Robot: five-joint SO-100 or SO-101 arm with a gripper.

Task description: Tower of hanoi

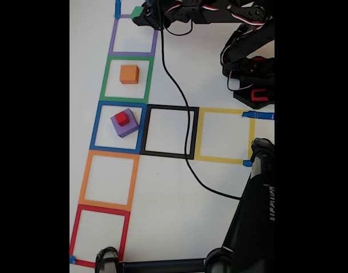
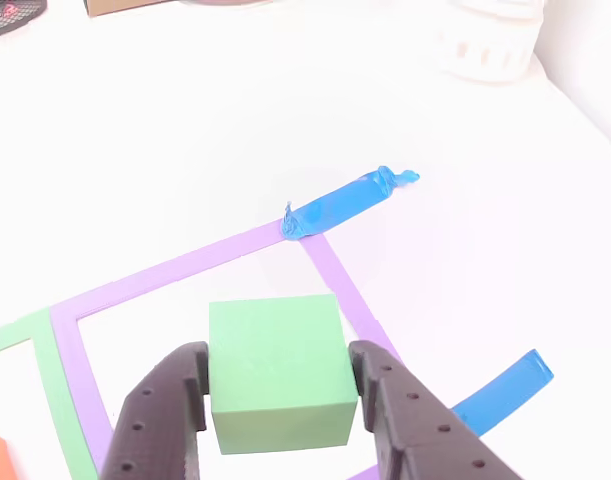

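While the hand (image 2: 280,395) is clamped on the green cube (image 2: 276,370) by its two side faces, the cube sits over the purple square (image 1: 133,37). It looks light, stiff and smooth-sided, so a centred squeeze on flat opposite faces should hold best.

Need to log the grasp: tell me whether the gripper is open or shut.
Shut on the green cube: in the other view both fingers of the gripper press its sides.
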